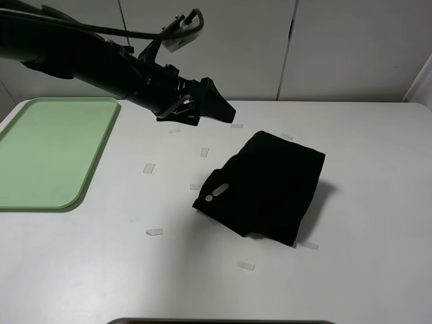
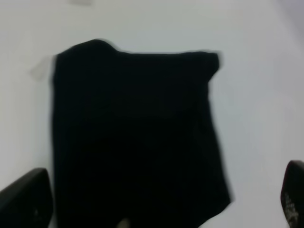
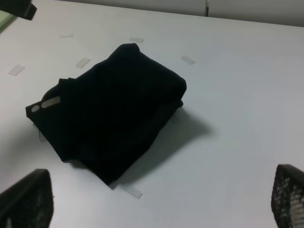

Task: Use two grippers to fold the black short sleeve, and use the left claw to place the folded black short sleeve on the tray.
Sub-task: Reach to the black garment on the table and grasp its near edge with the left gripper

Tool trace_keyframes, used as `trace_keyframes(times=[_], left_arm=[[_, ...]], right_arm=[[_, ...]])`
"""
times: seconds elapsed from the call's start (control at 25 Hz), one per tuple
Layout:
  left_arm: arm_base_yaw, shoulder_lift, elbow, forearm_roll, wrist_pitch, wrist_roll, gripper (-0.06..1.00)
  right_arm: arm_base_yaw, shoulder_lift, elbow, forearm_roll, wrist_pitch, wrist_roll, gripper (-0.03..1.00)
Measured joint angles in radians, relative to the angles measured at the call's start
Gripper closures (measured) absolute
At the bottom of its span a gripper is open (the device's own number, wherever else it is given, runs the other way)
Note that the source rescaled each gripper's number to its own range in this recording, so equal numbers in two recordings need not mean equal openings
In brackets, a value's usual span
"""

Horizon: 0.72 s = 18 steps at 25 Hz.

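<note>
2 claws: left claw (image 1: 214, 108) hangs above the table (image 1: 364, 270) with jaws wide, holding nothing; right claw (image 3: 156, 202) likewise wide and empty.
Shirt: black short sleeve (image 1: 266, 187) lies folded in a compact bundle at table centre, at 4 o'clock from the left claw.
Tray: tray (image 1: 50, 152) sits bare at 9 o'clock, well apart.
Risk: a shallow pinch may catch only 1 layer, so the bundle unfolds when lifted.
Room: open table between shirt and tray; only flat tape marks (image 1: 154, 232).
</note>
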Motion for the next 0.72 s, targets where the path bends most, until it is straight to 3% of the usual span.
trace_keyframes(times=[0.12, 0.72], left_arm=[[0.031, 0.062, 0.000, -0.109, 0.052, 0.062, -0.01], [0.037, 0.285, -0.001, -0.387, -0.014, 0.287, -0.01]], right_arm=[[0.000, 0.000, 0.000, 0.000, 0.000, 0.000, -0.03], [0.000, 0.000, 0.000, 0.000, 0.000, 0.000, -0.03]])
